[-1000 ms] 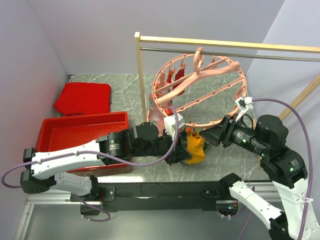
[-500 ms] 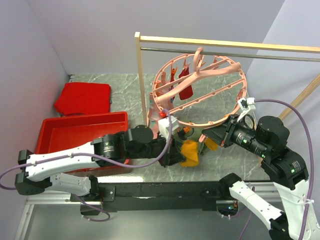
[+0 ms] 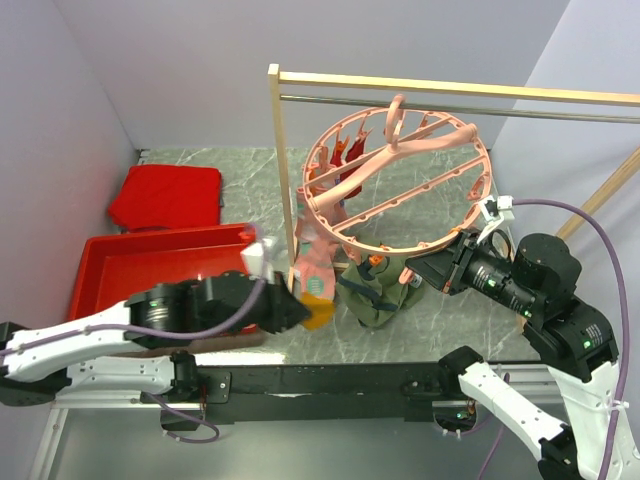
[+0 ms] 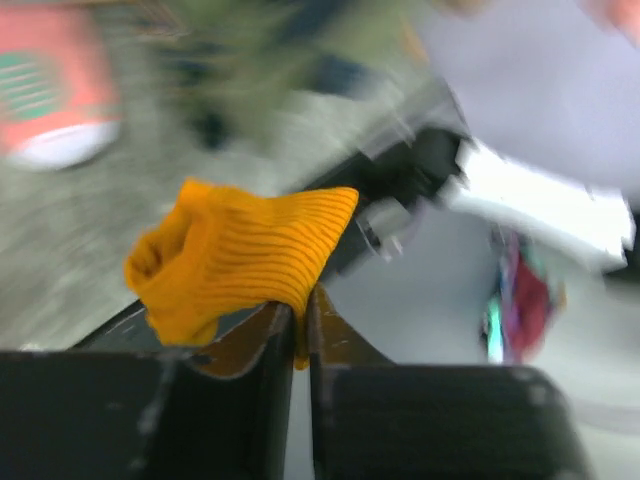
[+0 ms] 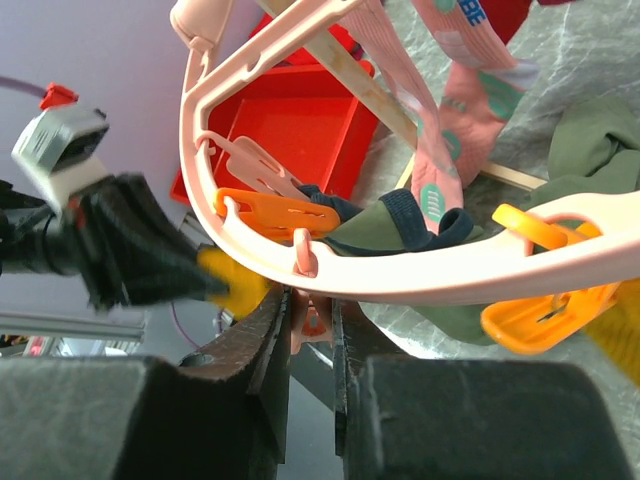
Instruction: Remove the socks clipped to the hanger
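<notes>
Left hand point(image 4: 300, 300) is clamping one mustard-yellow sock point(image 4: 235, 255) above the counter's point(image 3: 430, 322) near edge, beside one red tray point(image 3: 120, 262). One pink-and-teal sock point(image 3: 318, 262) lettered "BE", one olive sock point(image 3: 378, 298) and red socks point(image 3: 342, 152), too small to count, are hanging from the round pink hanger point(image 3: 430, 141) on the wooden rack point(image 3: 275, 140). Right hand point(image 5: 312, 305) is pinching a hanger clip point(image 5: 312, 322).

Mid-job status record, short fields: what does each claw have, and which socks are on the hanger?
left claw: shut on the yellow sock, held off the hanger
right claw: shut on a hanger clip
clipped to hanger: pink sock, olive sock, red sock at the far side
red bin: left of the hanger, beside the left claw
</notes>
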Controlling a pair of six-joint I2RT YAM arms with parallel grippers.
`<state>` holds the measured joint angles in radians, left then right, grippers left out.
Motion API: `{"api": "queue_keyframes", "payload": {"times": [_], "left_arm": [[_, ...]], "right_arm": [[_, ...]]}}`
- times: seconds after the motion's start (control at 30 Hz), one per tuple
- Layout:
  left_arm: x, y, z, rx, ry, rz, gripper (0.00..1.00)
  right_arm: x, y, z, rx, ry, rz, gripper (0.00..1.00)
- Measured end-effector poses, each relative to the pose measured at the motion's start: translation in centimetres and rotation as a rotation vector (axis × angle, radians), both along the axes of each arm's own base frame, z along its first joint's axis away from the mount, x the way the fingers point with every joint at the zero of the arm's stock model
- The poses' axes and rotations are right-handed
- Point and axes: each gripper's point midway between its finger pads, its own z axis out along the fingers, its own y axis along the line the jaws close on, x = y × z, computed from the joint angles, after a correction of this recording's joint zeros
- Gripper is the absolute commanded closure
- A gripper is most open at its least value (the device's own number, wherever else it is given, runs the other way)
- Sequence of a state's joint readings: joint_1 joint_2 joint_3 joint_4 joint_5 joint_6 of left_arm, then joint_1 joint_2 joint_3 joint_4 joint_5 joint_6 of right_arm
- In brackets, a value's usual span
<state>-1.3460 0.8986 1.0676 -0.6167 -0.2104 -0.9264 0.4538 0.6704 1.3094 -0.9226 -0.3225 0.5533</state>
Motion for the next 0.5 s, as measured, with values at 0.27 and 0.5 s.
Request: {"api": "queue_keyframes", "payload": {"times": [0.27, 0.5], "left_arm": [[4.2, 10.8, -3.7, 0.02, 0.182, 0.558, 0.91], [6.2, 12.6, -6.2, 0.155, 0.192, 0.691, 0.99]], "right_arm": [[-0.2, 0.0, 0.1, 0.014, -0.009, 0.001, 1.0], [-0.1, 0.2, -0.2, 0.026, -0.001, 0.003, 1.0]]}}
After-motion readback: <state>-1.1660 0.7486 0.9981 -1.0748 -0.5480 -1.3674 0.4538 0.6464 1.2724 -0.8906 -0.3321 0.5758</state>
